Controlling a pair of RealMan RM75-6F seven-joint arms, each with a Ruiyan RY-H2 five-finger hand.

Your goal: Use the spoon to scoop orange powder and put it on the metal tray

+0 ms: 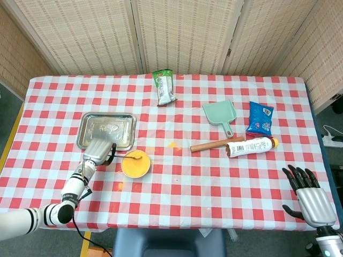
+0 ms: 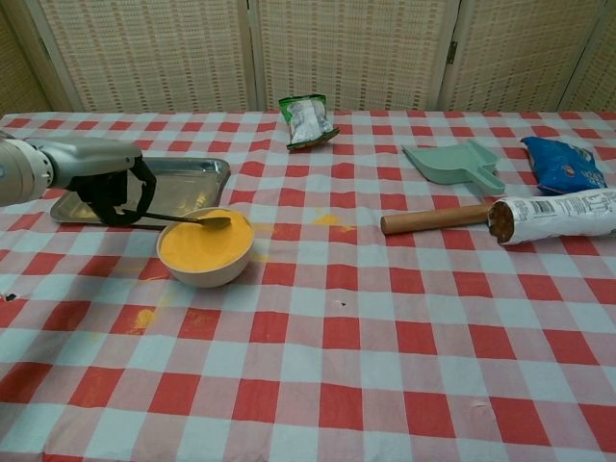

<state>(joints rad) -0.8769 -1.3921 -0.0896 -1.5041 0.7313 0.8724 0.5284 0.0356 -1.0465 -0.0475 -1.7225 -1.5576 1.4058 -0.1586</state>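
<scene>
On the red-and-white checked tablecloth [image 1: 177, 182], the left hand [image 1: 97, 150] holds a spoon [image 1: 130, 157] whose tip lies over the bowl of orange powder [image 1: 135, 164]. The metal tray [image 1: 106, 130] sits just behind the hand and bowl. The right hand [image 1: 311, 199] rests at the near right corner, fingers spread, holding nothing. Farther back lie a green snack packet [image 1: 164, 87], a mint dustpan [image 1: 220, 114], a blue packet [image 1: 260, 118], a wooden rod [image 1: 209, 144] and a lying bottle [image 1: 251, 146].
</scene>
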